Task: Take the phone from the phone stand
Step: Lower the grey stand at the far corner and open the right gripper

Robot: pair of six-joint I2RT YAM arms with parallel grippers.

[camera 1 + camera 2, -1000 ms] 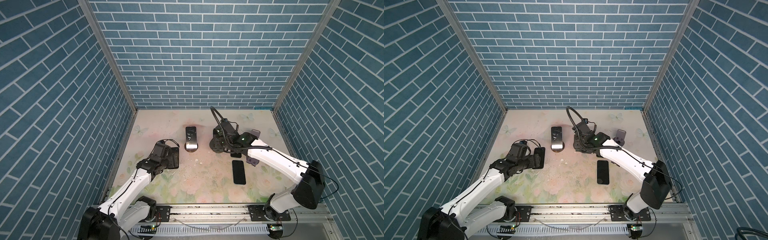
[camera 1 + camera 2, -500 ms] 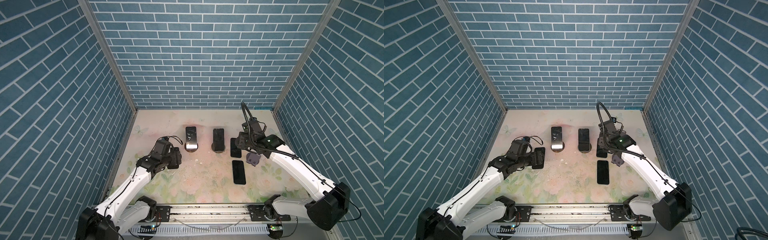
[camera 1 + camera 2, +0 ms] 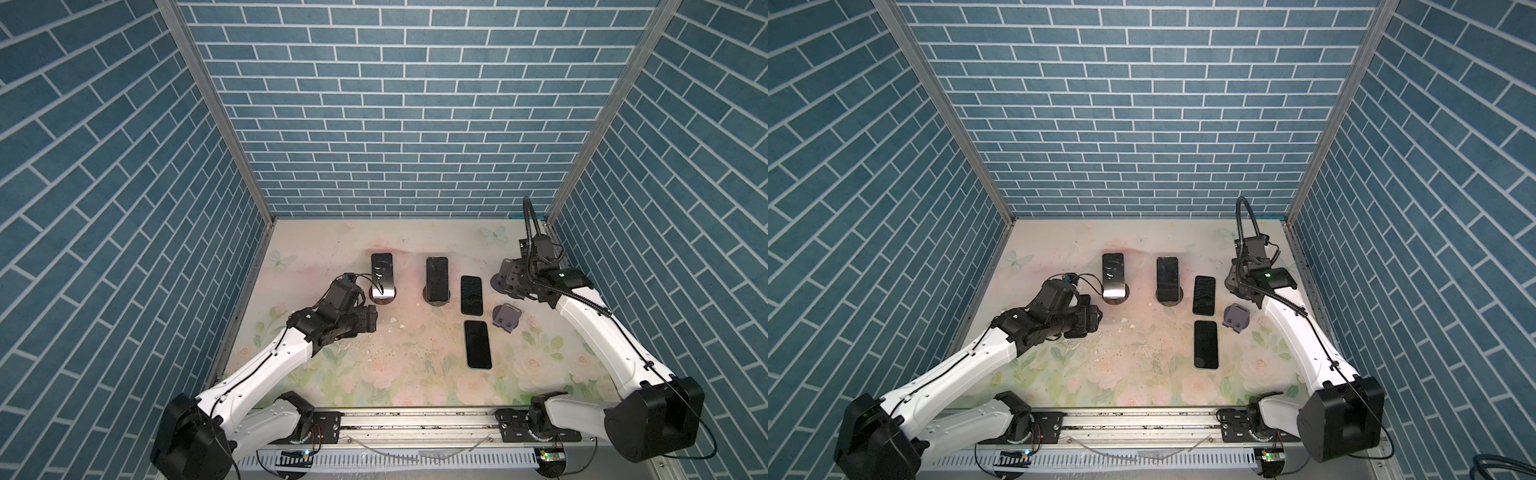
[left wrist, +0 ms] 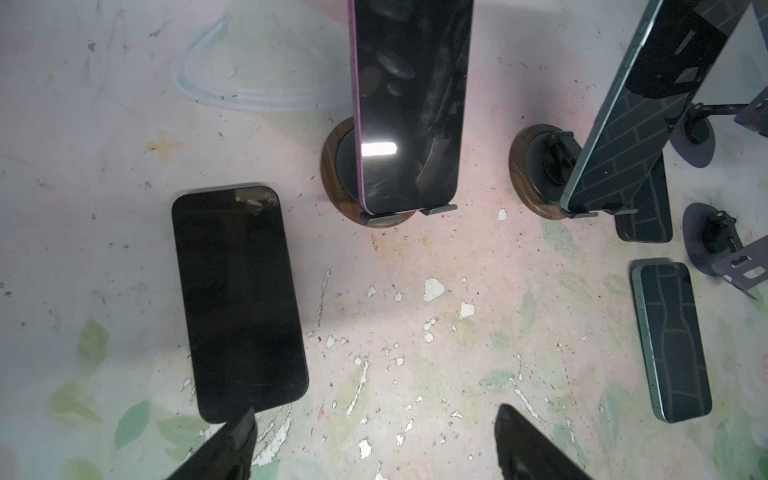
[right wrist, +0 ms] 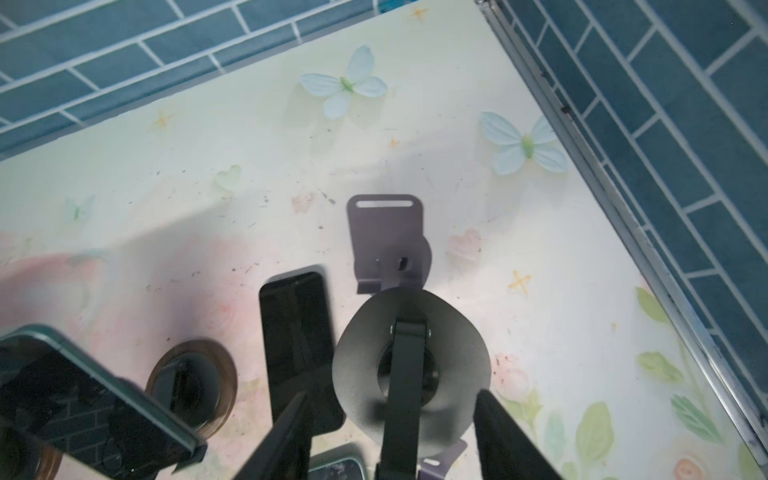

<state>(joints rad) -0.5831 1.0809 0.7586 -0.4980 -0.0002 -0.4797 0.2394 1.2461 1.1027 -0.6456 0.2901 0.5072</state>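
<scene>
Two phones lean on round wood-based stands. The purple-edged phone [image 3: 382, 277] [image 4: 409, 104] is on the left stand [image 4: 338, 174], and the green-edged phone [image 3: 437, 277] [image 4: 648, 104] is on the middle stand [image 4: 536, 166]. My left gripper [image 3: 369, 324] [image 4: 376, 411] is open low over the mat, short of the left stand. A black phone [image 4: 239, 299] lies flat by one fingertip. My right gripper [image 3: 505, 284] [image 5: 392, 395] is partly closed and raised at the right. The stem of an empty grey stand [image 5: 411, 365] shows between its fingers, gripped.
Two more phones lie flat right of the middle stand [image 3: 471, 295] [image 3: 478, 344]. A second empty grey stand [image 5: 384, 245] [image 3: 496, 282] stands farther back. The right wall rail [image 5: 623, 208] runs close to the right arm. Paint flecks dot the floral mat [image 3: 395, 365].
The right arm has swung from the middle stand to the right, leaving that phone on its stand. The left gripper has edged right over the flat black phone.
</scene>
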